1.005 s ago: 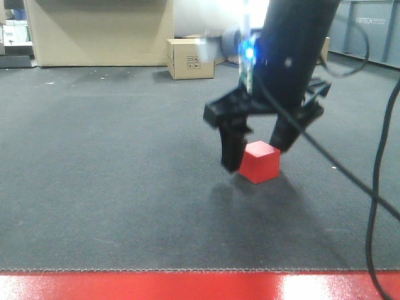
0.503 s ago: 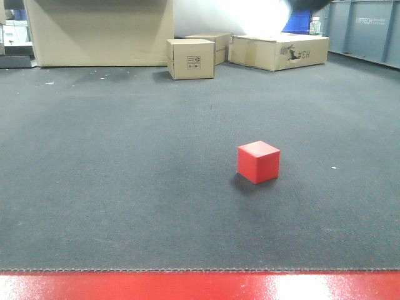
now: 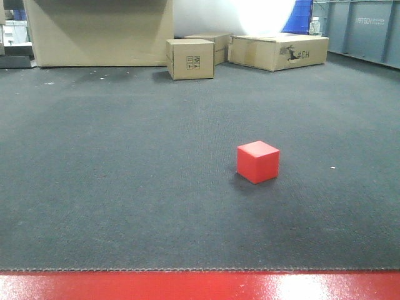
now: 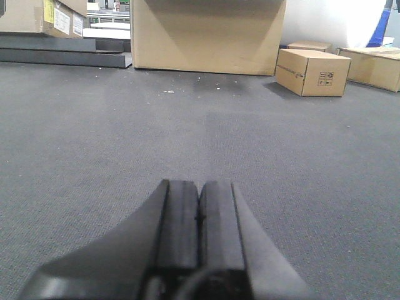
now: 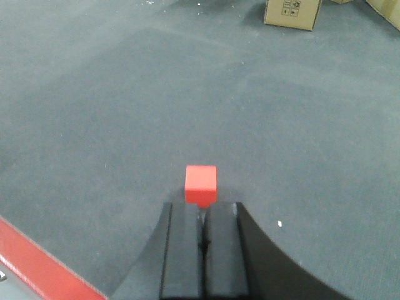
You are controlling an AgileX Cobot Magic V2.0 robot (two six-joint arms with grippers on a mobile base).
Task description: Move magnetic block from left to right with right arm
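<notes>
Dark grey carpet (image 3: 125, 187) covers the floor across all three views, with a glossy red strip (image 3: 200, 286) running along its near edge in the front-facing view. On the carpet sits the magnetic block (image 3: 257, 162), a small bright-red cube standing flat, one corner turned toward the camera, slightly right of centre and well apart from everything else.

Against the far side stand brown cardboard boxes: a large box (image 3: 100, 31) at the left, a small box (image 3: 190, 59) with printed handling symbols just right of it, and a low flat box (image 3: 278, 51) further right. Grey-blue panels (image 3: 362, 31) line the far right.

From the right wrist camera, the right claw (image 5: 202, 240) hangs above the carpet with its two dark fingers pressed together, nothing between them. The magnetic block (image 5: 200, 185) lies just beyond the fingertips in this view, on the carpet below and free of the claw. The red strip (image 5: 37, 269) crosses the lower left corner.

From the left wrist camera, the left claw (image 4: 199, 219) is likewise closed, fingers touching, empty, high over bare carpet. The large box (image 4: 206, 34) and the small box (image 4: 312, 72) stand far ahead of it.
</notes>
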